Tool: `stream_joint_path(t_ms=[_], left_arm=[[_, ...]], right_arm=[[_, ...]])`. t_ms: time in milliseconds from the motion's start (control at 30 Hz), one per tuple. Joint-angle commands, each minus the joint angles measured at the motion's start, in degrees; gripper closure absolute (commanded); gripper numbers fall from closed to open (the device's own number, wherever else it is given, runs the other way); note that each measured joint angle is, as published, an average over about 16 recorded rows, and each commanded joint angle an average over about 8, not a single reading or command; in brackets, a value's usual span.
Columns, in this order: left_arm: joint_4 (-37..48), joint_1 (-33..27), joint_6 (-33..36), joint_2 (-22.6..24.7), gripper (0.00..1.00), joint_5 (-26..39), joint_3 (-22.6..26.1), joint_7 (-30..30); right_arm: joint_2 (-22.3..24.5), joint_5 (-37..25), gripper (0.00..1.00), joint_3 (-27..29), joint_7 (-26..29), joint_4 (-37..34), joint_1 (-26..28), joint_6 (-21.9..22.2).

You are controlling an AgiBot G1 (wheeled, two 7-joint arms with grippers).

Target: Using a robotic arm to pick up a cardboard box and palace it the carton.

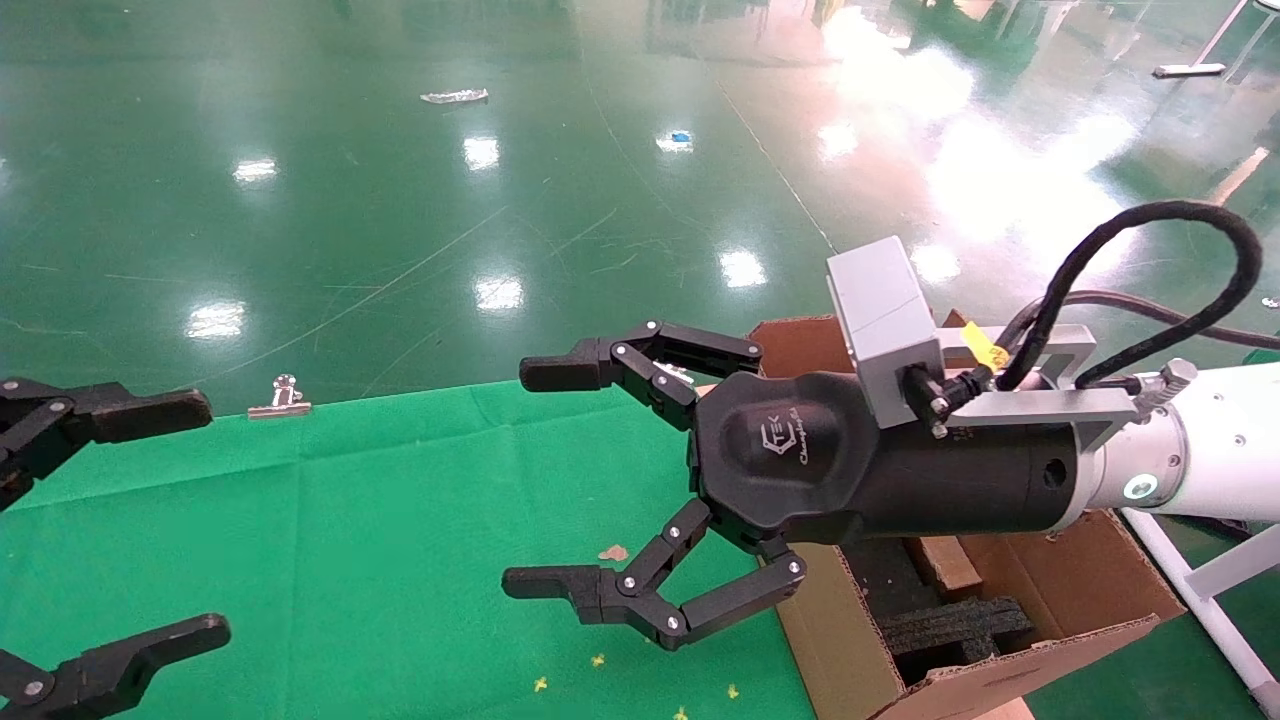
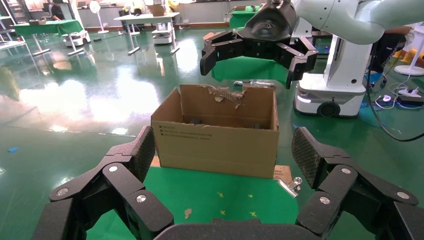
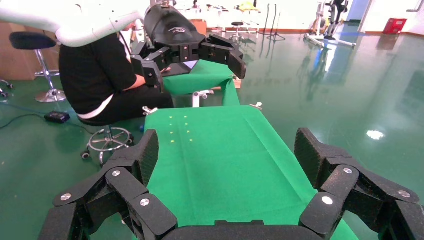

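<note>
While the head view looks down on the green cloth-covered table (image 1: 380, 520), it shows only part of the carton (image 1: 1010, 600) at the table's right end, much of it hidden behind the robotic arm (image 1: 1200, 450). That right arm reaches in from the right, above the carton's middle, and its right gripper (image 1: 540, 478) hangs over the cloth with both fingers spread wide and nothing between them. The left gripper (image 1: 190, 520) sits at the left edge of the scene, also spread open and empty.

The left wrist view gives what the head view cannot: the whole carton (image 2: 217, 142) from its left side, standing upright at the far end of the cloth, flaps raised, with a torn ragged edge (image 2: 225, 92) along the top of its farther flap and small black print on the facing wall. The right gripper (image 2: 257, 52) hangs above it, released. A metal binder clip (image 2: 290, 185) lies by the carton's corner.

From the right wrist view the carton is out of sight; instead the bare cloth (image 3: 220, 160) runs away to the left gripper (image 3: 192, 55), open in the air, with a seated person in black (image 3: 105, 80) behind it.

Inside the carton, the head view shows black foam blocks (image 1: 950, 620) on the bottom and a narrow brown piece, seemingly the cardboard box (image 1: 945, 565), lying beside them, partly covered by the arm. Small yellow marks (image 1: 600, 662) dot the cloth.
</note>
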Motion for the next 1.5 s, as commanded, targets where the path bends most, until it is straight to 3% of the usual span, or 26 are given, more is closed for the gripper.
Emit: stream_joint_path(t_ms=[33,1500], left_arm=[[0.0,0.0,0.0,0.0,0.00,0.0,0.0,0.0],[0.0,0.0,0.0,0.0,0.00,0.0,0.0,0.0]], right_arm=[[0.0,0.0,0.00,0.0,0.0,0.0,0.0,0.0],[0.0,-0.1,0.00,-0.2,0.1,-0.1,0.2,0.1]])
